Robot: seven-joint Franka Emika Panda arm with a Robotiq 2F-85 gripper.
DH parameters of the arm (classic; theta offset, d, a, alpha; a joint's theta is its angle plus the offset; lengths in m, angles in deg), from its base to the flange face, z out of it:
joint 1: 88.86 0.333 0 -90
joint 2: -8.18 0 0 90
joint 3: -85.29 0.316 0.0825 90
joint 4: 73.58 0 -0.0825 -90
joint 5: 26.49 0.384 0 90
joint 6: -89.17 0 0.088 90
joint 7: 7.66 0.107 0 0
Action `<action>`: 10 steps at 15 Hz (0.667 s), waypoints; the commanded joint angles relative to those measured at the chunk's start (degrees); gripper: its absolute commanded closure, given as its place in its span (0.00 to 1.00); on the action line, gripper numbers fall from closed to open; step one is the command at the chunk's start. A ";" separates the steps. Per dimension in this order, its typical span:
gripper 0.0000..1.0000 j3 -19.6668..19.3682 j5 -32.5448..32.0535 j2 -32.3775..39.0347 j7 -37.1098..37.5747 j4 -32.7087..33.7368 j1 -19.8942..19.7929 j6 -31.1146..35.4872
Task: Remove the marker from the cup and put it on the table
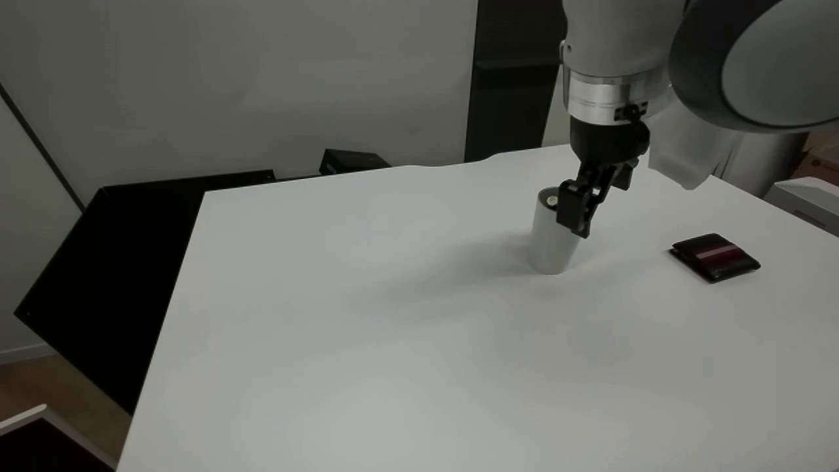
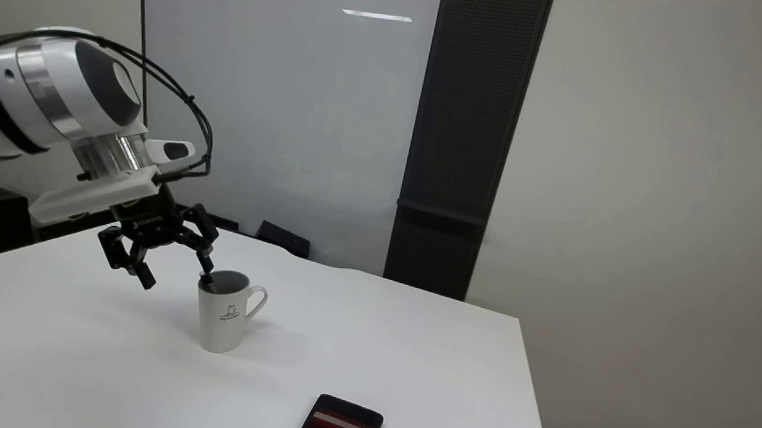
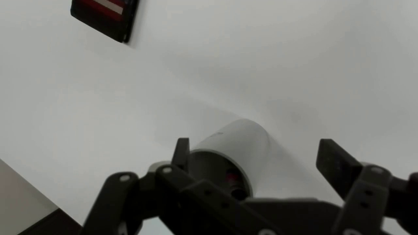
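claw (image 2: 177, 276): spread | cup (image 2: 218, 326): upright on table (image 2: 413, 350) | marker (image 2: 209, 284): inside cup | wallet (image 2: 341, 421): striped

White robot arm (image 2: 65, 78), dk grey caps (image 2: 107, 83), silver bands (image 1: 596, 101) above blk fingers (image 3: 338, 166), thin blk cables (image 2: 209, 142) farther up, blk gripper (image 2: 177, 274) w/ pale lettering (image 2: 148, 221), pale screw heads (image 3: 167, 170) just behind fingers
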State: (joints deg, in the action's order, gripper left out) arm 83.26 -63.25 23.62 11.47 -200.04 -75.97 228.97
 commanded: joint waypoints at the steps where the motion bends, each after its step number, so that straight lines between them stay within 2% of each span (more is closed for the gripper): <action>1: 0.00 0.04 -2.07 0.49 2.48 2.60 -0.89 -0.27; 10: 0.00 0.00 -1.11 4.25 2.11 9.30 -1.64 -0.35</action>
State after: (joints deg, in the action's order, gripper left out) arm 83.23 -63.75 25.15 11.68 -194.41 -77.50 229.16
